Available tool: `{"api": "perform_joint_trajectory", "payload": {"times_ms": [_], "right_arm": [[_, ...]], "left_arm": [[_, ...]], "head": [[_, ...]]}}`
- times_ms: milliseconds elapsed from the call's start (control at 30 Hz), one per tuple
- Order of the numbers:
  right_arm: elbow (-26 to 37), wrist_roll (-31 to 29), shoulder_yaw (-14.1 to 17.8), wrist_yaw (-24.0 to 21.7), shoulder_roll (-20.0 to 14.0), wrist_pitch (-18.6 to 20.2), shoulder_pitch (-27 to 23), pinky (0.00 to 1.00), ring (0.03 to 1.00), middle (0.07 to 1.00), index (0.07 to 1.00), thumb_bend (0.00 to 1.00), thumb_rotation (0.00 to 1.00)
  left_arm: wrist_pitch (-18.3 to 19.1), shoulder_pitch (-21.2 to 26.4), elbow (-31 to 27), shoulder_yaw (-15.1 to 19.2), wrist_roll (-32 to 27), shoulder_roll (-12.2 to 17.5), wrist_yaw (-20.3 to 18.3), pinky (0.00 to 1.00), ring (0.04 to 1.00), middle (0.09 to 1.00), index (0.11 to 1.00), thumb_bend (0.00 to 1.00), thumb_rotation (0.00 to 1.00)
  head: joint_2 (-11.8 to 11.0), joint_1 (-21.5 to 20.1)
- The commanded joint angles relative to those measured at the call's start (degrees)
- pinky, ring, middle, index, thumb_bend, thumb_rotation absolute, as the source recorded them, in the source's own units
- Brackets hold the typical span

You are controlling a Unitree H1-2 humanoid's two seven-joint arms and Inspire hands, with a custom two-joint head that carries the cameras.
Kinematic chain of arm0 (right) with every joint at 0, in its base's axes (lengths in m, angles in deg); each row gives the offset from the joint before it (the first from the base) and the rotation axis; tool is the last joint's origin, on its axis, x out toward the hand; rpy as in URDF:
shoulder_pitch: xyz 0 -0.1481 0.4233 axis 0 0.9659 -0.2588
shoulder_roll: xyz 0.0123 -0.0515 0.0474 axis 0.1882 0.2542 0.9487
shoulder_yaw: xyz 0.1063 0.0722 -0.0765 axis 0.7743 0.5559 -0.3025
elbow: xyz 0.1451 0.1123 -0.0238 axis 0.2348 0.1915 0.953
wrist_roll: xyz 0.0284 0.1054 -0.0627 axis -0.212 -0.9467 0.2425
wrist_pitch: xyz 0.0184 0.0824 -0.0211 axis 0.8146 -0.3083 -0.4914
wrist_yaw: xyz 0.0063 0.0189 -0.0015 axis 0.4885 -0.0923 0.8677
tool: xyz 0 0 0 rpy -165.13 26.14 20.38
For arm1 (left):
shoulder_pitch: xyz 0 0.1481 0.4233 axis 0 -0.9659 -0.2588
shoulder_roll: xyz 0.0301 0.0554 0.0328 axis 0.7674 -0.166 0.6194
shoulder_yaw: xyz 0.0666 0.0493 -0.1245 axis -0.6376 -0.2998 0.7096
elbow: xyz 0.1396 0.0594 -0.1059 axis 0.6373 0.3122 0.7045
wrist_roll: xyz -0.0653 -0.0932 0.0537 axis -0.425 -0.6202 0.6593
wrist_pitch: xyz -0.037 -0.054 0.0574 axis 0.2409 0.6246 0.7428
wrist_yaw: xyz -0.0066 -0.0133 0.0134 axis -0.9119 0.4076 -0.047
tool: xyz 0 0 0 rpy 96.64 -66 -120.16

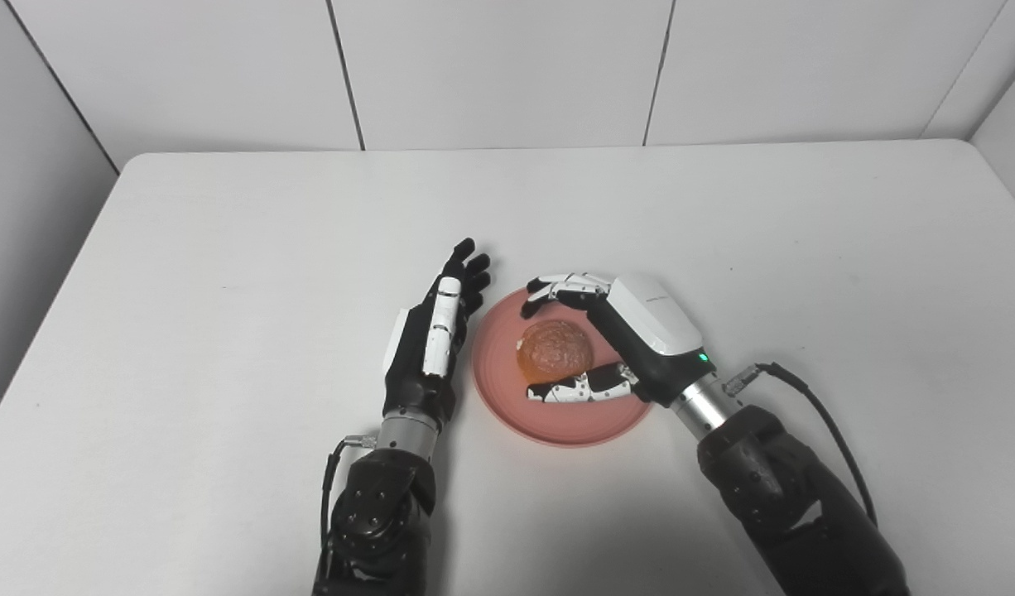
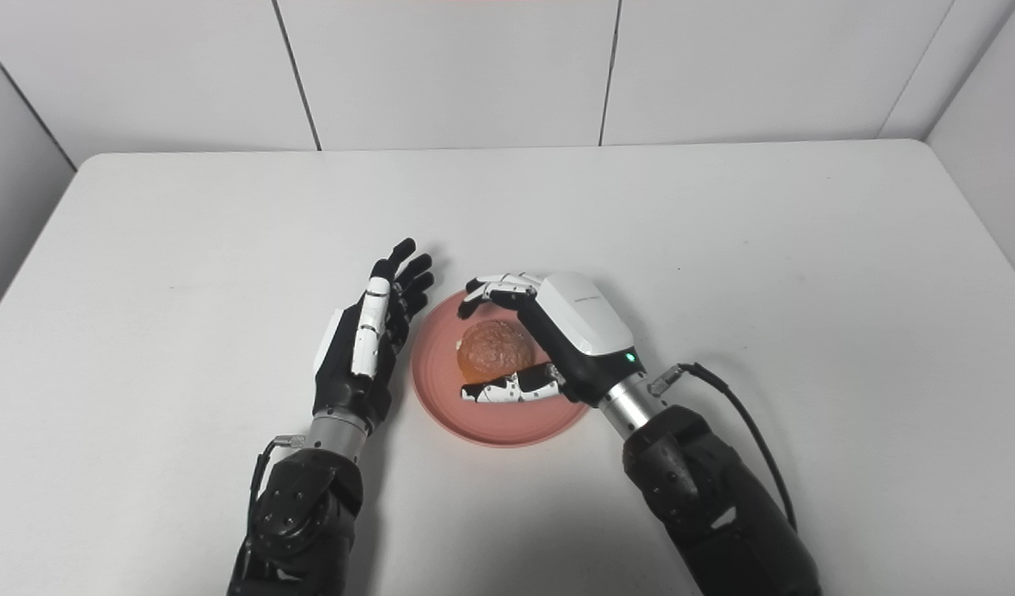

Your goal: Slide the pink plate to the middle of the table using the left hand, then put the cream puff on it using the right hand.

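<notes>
The pink plate [image 1: 557, 424] lies near the middle of the white table. The brown cream puff [image 1: 555, 349] sits on it, a little toward the far side. My right hand [image 1: 632, 331] is over the plate's right part, cupped round the puff. Its fingers [image 1: 561, 288] curl beyond the puff with a small gap, and the thumb [image 1: 575, 387] lies along the puff's near edge. The hand looks partly closed. My left hand [image 1: 433, 339] stands edge-on with straight fingers just left of the plate's rim, open and empty.
The white table [image 1: 226, 248] is ringed by white wall panels at the back and sides. A black cable [image 1: 822, 414] loops off my right wrist over the table.
</notes>
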Motion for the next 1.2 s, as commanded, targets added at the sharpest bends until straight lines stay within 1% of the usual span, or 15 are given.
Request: {"api": "perform_joint_trajectory", "payload": {"times_ms": [0, 67, 133, 267, 333, 500, 600, 633, 667, 767, 800, 933, 1033, 1100, 1167], "right_arm": [[2.7, 0.3, 0.3, 1.0, -0.2, -3.9, -1.1, 0.91, 0.924, 0.924, 0.889, 0.63, 0.62], [3.1, 0.1, 0.5, 1.3, -0.2, -4.9, -0.8, 0.96, 0.954, 0.949, 0.913, 0.64, 0.69], [3.5, -0.4, 0.9, 1.5, -0.1, -6.0, -0.4, 0.99, 0.967, 0.959, 0.923, 0.65, 0.73], [4.5, -1.9, 1.9, 1.8, 0.6, -7.2, 0.6, 1.0, 0.991, 0.981, 0.95, 0.68, 0.8], [5.3, -3.2, 2.7, 2.0, 1.2, -7.4, 1.5, 1.0, 0.991, 0.991, 0.969, 0.69, 0.83], [6.4, -5.2, 4.3, 1.9, 2.6, -6.5, 3.6, 1.0, 1.0, 1.0, 0.999, 0.69, 0.86], [7.1, -5.8, 5.9, 2.6, 4.0, -5.3, 5.2, 0.98, 1.0, 1.0, 1.0, 0.7, 0.87], [7.0, -5.3, 6.8, 3.7, 4.9, -4.7, 6.1, 0.98, 1.0, 1.0, 1.0, 0.7, 0.87], [6.9, -5.1, 7.5, 4.4, 5.5, -4.6, 6.7, 0.95, 0.988, 1.0, 1.0, 0.73, 0.95], [6.9, -5.5, 8.8, 4.4, 6.4, -3.7, 7.8, 0.98, 0.993, 1.0, 1.0, 0.73, 0.99], [7.0, -5.9, 9.1, 4.1, 6.7, -3.4, 8.0, 0.99, 0.997, 1.0, 1.0, 0.73, 0.98], [8.3, -14.2, 11.2, 1.7, 8.0, -0.3, 9.1, 1.0, 1.0, 1.0, 1.0, 0.68, 0.93], [8.3, -20.3, 12.8, 1.1, 9.4, 1.0, 9.5, 1.0, 1.0, 1.0, 1.0, 0.61, 0.87], [8.1, -22.2, 13.3, 0.6, 9.7, 1.7, 9.8, 1.0, 1.0, 1.0, 1.0, 0.59, 0.86], [8.2, -23.6, 13.9, 0.8, 10.3, 2.6, 10.3, 1.0, 1.0, 1.0, 1.0, 0.61, 0.86]], "left_arm": [[-2.8, 1.3, -1.0, -0.5, 0.6, -0.9, 0.2, 0.95, 0.932, 0.923, 0.907, 0.47, 1.0], [-3.3, 1.2, -1.0, -0.5, 0.6, -0.8, 0.0, 0.96, 0.937, 0.927, 0.912, 0.48, 1.0], [-3.1, 1.2, -1.3, -0.5, 0.5, -0.6, -0.1, 0.97, 0.94, 0.928, 0.916, 0.49, 1.0], [-2.4, 1.0, -1.9, -0.1, 0.2, -0.7, 0.1, 0.99, 0.942, 0.928, 0.922, 0.49, 1.0], [-3.4, 1.0, -1.6, 0.2, 0.1, -0.7, 0.1, 0.99, 0.946, 0.932, 0.928, 0.49, 1.0], [-5.0, 0.7, -1.2, 0.4, 1.0, 0.2, 0.0, 0.97, 0.95, 0.953, 0.949, 0.51, 1.0], [-5.6, 0.4, -1.6, 0.3, 2.2, 0.9, 0.0, 0.98, 0.961, 0.968, 0.965, 0.52, 1.0], [-6.0, 0.3, -1.6, 0.5, 1.9, 1.0, -0.2, 0.98, 0.963, 0.969, 0.968, 0.52, 1.0], [-6.1, 0.3, -1.6, 0.6, 1.7, 1.1, -0.3, 0.99, 0.977, 0.982, 0.985, 0.51, 1.0], [-5.8, 0.2, -1.7, 0.7, 1.5, 1.6, -0.6, 1.0, 0.988, 0.992, 0.998, 0.51, 1.0], [-5.7, 0.2, -1.7, 0.7, 1.5, 1.7, -0.7, 1.0, 0.988, 0.993, 0.999, 0.51, 1.0], [-6.3, -0.3, -2.5, -0.2, 2.5, 2.6, -1.1, 1.0, 0.996, 0.999, 1.0, 0.51, 1.0], [-7.0, -0.8, -3.2, -0.7, 2.9, 3.1, -1.5, 1.0, 0.995, 1.0, 1.0, 0.5, 1.0], [-7.2, -1.1, -3.4, -0.8, 3.2, 3.2, -1.5, 1.0, 0.993, 1.0, 1.0, 0.51, 1.0], [-6.6, -1.3, -4.0, -1.0, 3.1, 3.5, -1.8, 1.0, 0.998, 1.0, 1.0, 0.52, 1.0]], "head": [[0.0, 0.1], [0.1, 0.2], [-0.1, 0.5], [0.0, 0.9], [-0.2, 1.0], [-0.9, 0.9], [-0.8, 1.1], [-0.8, 1.2], [-0.8, 1.2], [-1.0, 1.2], [-1.0, 1.2], [-0.6, 1.5], [-0.9, 1.5], [-1.0, 1.4], [-0.7, 1.5]]}}
